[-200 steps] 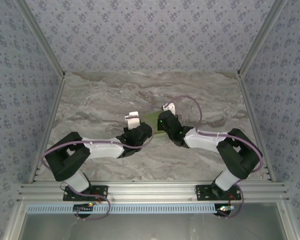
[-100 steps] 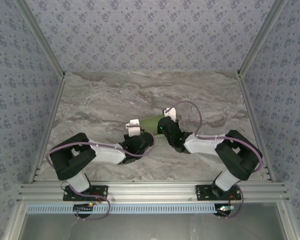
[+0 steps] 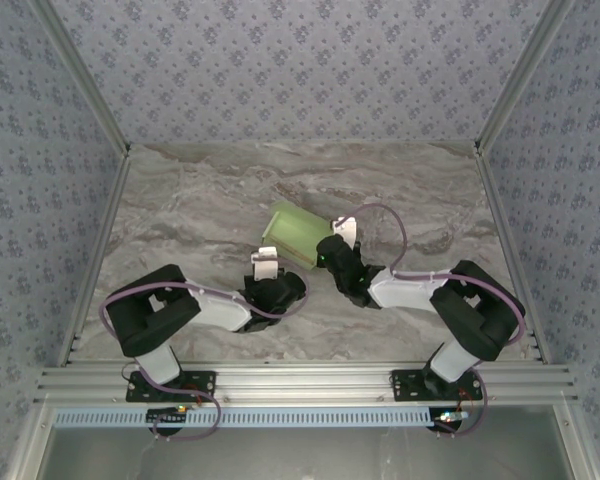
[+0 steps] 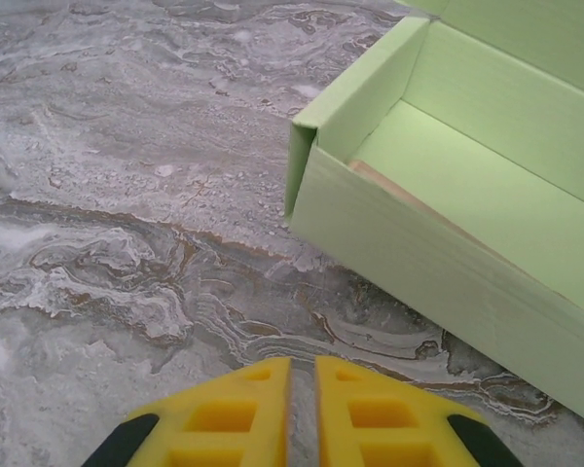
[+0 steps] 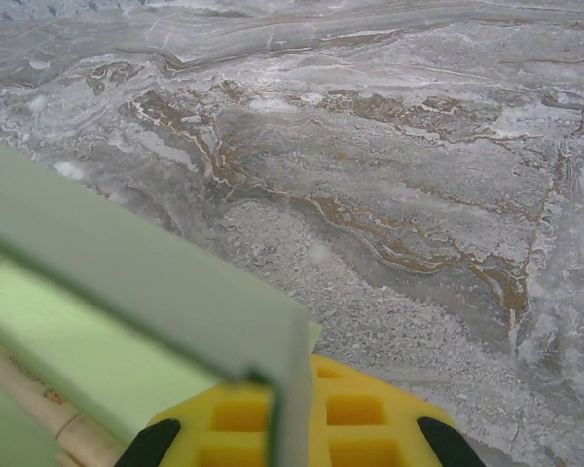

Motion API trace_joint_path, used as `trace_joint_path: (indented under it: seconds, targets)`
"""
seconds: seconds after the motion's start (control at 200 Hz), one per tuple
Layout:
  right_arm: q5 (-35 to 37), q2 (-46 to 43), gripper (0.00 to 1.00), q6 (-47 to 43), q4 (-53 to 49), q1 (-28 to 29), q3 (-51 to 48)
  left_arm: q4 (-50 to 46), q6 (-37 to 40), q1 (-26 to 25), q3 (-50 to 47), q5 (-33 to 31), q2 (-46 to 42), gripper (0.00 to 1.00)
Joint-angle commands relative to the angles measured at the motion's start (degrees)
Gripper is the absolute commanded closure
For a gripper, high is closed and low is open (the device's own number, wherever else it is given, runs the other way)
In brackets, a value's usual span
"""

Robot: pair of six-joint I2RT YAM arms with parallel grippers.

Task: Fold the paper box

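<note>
- Top view: the box [image 3: 298,232] sits mid-table [image 3: 180,200]. The right gripper [image 3: 342,232] is at its right end, the left gripper [image 3: 267,262] just near of it.
- Left wrist: fingers a crack apart, holding nothing, clear of the box's near wall. Probably lining up a grasp.
- Right wrist: clamped on a wall edge, I'd guess to steady the box.

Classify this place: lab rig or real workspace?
Probably a lab robot cell: a marble-patterned table boxed in by wallpapered panels, with an aluminium extrusion rail along the near edge.
</note>
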Motion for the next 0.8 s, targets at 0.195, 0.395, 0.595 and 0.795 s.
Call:
trace_joint_path:
  seconds: [0.195,0.395,0.595,0.795]
  targets:
    - [-4.1,-0.5,0.98,-7.3,-13.7,-2.8,5.3,-1.6,10.2,3.9,-0.8,15.0,-14.3,0.74]
    - [-11.1,-0.8,0.98,-13.0,-16.4,-6.7,8.0,-4.8,23.5,15.3,-1.6,39.1,-24.6,0.52]
    - [-19.0,-0.5,0.98,-20.3,-19.3,-10.7,11.0,-6.0,31.3,28.0,-0.2,57.0,-25.8,0.35]
    - [-26.4,-0.3,0.98,-25.4,-22.8,-14.8,14.2,-6.8,38.4,34.9,6.0,67.4,-18.0,0.27]
